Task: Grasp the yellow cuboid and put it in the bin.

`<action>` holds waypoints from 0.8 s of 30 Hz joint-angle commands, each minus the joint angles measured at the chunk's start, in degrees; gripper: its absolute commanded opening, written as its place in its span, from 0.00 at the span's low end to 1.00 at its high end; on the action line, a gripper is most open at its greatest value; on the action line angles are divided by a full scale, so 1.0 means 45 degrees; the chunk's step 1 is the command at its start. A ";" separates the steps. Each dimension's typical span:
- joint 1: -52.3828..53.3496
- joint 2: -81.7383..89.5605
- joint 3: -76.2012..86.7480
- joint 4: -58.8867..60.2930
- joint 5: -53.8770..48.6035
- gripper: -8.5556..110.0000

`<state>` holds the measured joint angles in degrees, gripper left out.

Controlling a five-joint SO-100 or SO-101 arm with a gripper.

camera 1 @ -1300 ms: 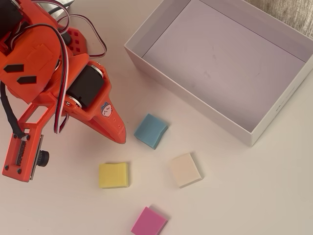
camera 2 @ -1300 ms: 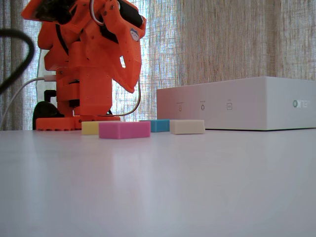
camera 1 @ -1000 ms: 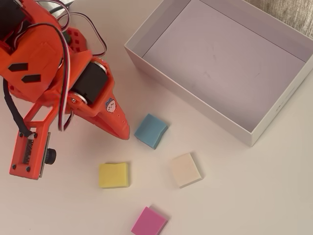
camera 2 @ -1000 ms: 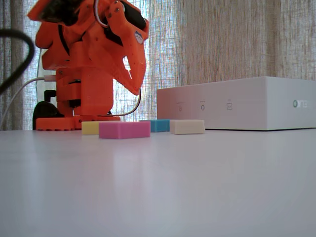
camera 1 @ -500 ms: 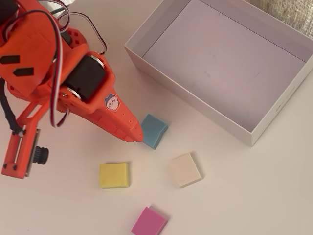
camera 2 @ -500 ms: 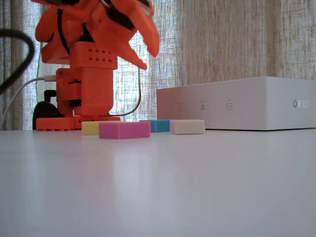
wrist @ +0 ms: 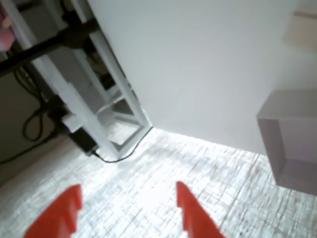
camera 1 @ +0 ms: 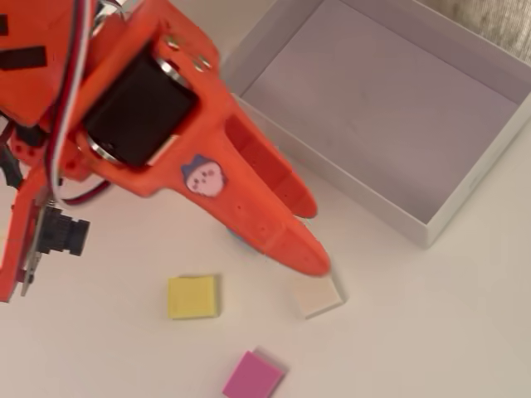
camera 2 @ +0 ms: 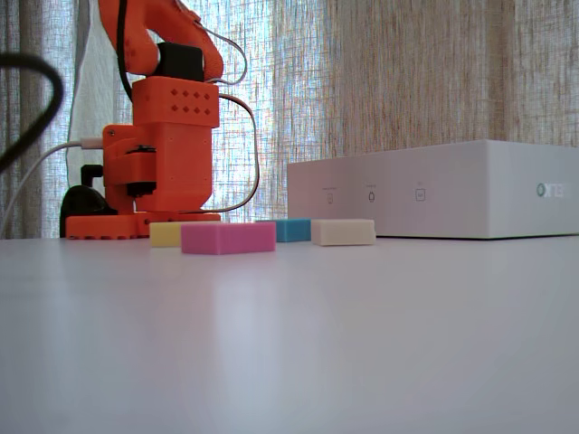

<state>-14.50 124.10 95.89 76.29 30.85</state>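
In the overhead view, going from left to right, the orange arm is seen at the upper left, with the gripper reaching down toward the middle of the table. Below it lie the yellow cuboid, then a pink block nearer the bottom edge, then a cream block just under the fingertips. A sliver of a blue block is glimpsed under the gripper. The bin fills the upper right and nothing is seen in it.

The step in hand is judged to be the approach: the cuboid is untouched on the table, well apart from the bin. For the next move, the gripper would need to be brought to the left in this view and lowered over the yellow cuboid, with the cream block avoided.

In the wrist view the two fingers are shown parted by a wide gap, with nothing held between them and nothing touched; only a white frame with black cables, a white panel, a box corner and a woven-textured surface are seen beyond. In the fixed view the blocks are seen lined up low on the table, the yellow one partly hidden behind the pink.
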 commanded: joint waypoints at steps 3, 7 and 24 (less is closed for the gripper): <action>0.0469 -0.1953 -0.0977 0.1816 0.0820 0.39; 0.1250 -0.1914 0.1152 0.2227 0.0820 0.40; 0.3496 -0.3145 0.6309 0.0879 0.0488 0.40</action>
<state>0.09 110.74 123.40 80.77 33.40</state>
